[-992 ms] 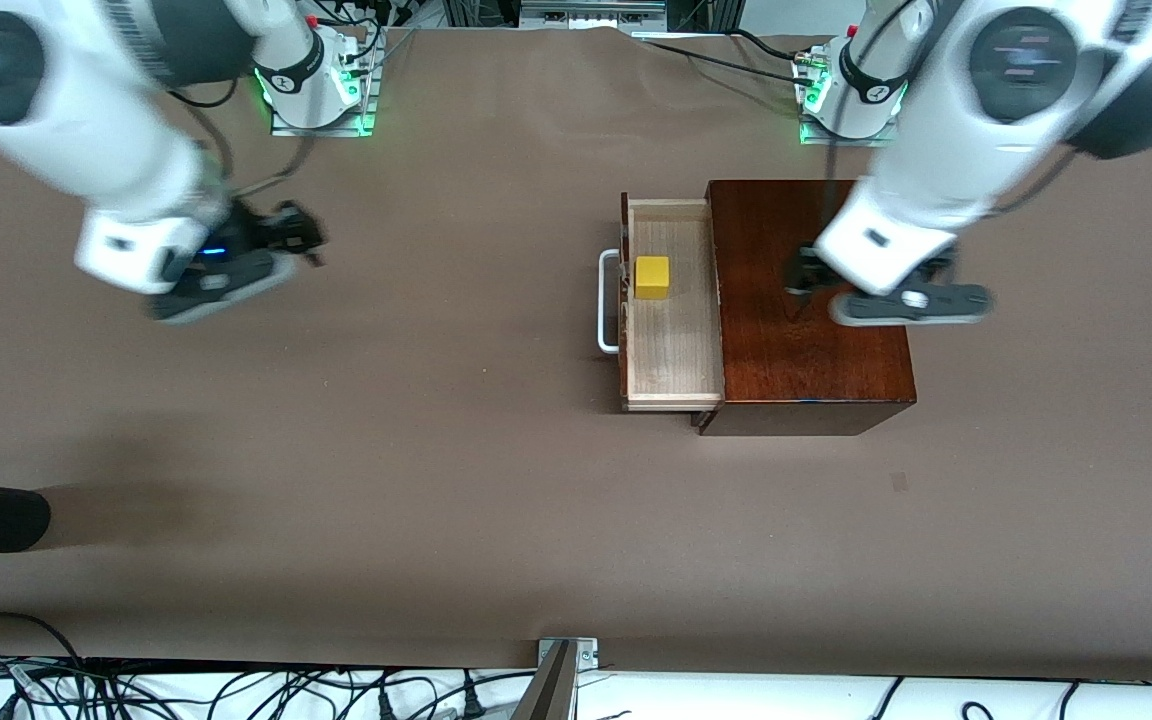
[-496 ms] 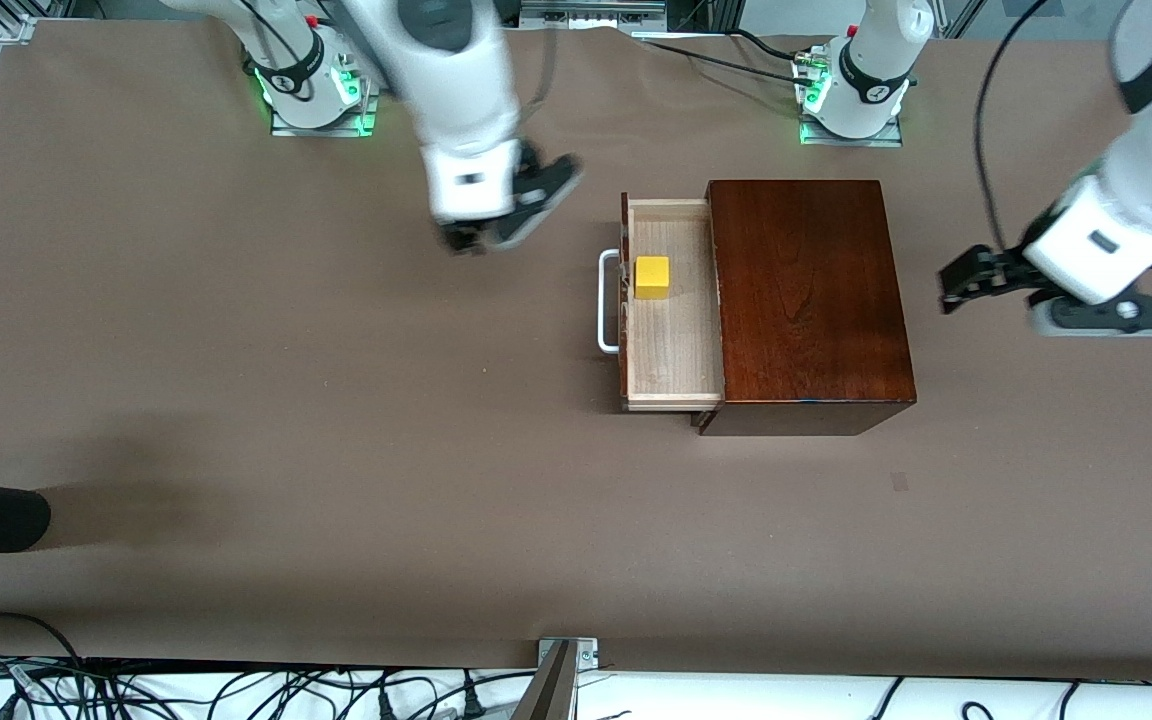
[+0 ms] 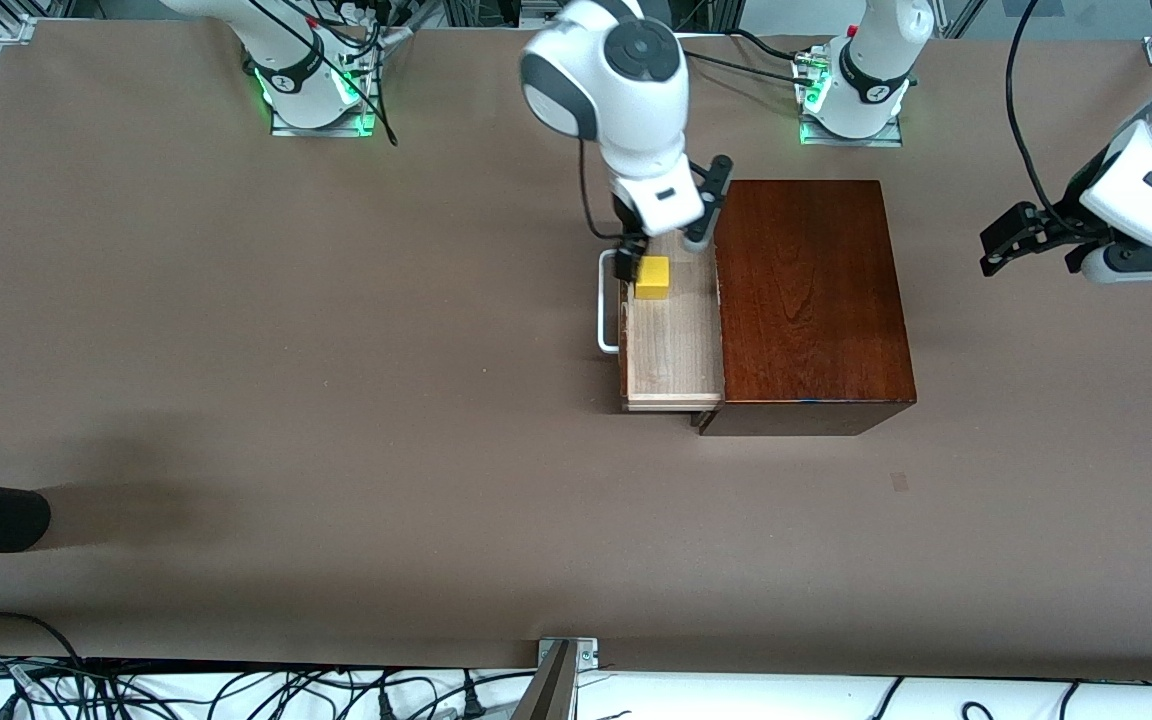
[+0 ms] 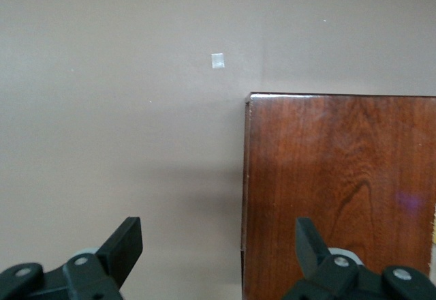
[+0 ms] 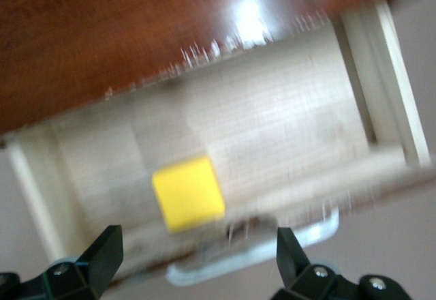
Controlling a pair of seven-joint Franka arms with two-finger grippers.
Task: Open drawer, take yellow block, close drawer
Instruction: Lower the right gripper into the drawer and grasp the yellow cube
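There, right gripper [image 3: 658,252] over yellow block [image 3: 652,277] in open drawer [image 3: 674,340].

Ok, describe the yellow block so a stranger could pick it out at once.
Find the dark wooden box toward the left arm's end of the table; its drawer stands pulled open, showing a pale interior. The block sits in it, under the right hand. It is the only bright yellow thing, a small cube.

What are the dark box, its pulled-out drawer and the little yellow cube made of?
The box looks like polished reddish-brown wood: grain and glare show on its top. The drawer inside looks like pale unfinished wood; its white loop handle may be metal or plastic. The yellow block looks matte, perhaps painted wood or plastic.
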